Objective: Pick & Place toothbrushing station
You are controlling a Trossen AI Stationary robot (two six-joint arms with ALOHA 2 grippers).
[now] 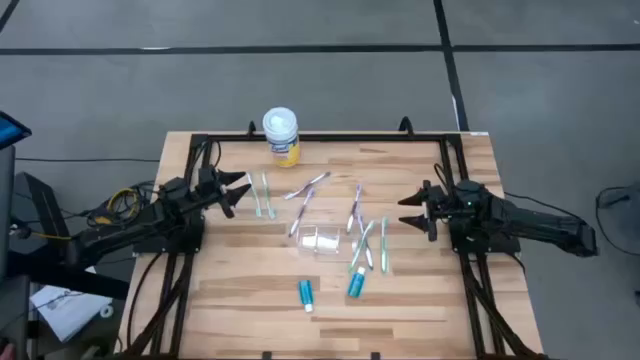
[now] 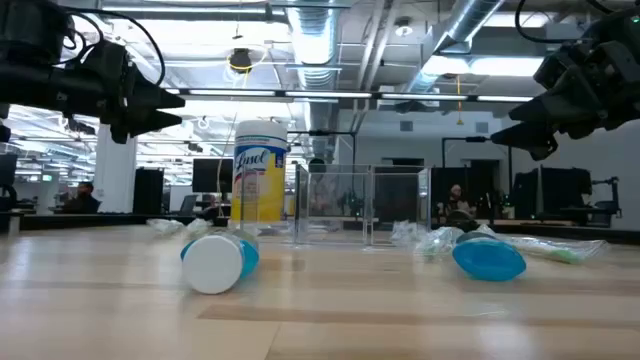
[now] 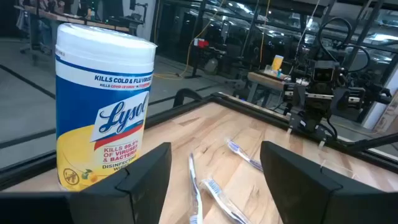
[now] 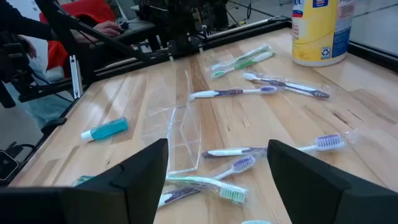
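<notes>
A clear plastic cup (image 1: 320,240) lies mid-table; it also shows in the low view (image 2: 335,205) and the right wrist view (image 4: 180,124). Several thin toothbrushes lie flat around it: two pale green ones (image 1: 262,195) at the left, others (image 1: 308,187) (image 1: 354,205) (image 1: 368,245) in the middle and right. Two blue toothpaste tubes (image 1: 306,293) (image 1: 356,283) lie near the front. My left gripper (image 1: 240,193) hovers open above the table's left side, by the green brushes (image 3: 211,186). My right gripper (image 1: 408,212) hovers open at the right, facing the brushes (image 4: 217,186).
A Lysol wipes canister (image 1: 280,135) stands upright at the far edge, close ahead of my left gripper (image 3: 102,106). A black frame (image 1: 330,135) runs along the table's far and side edges. Bare wood lies at the near left (image 1: 230,290).
</notes>
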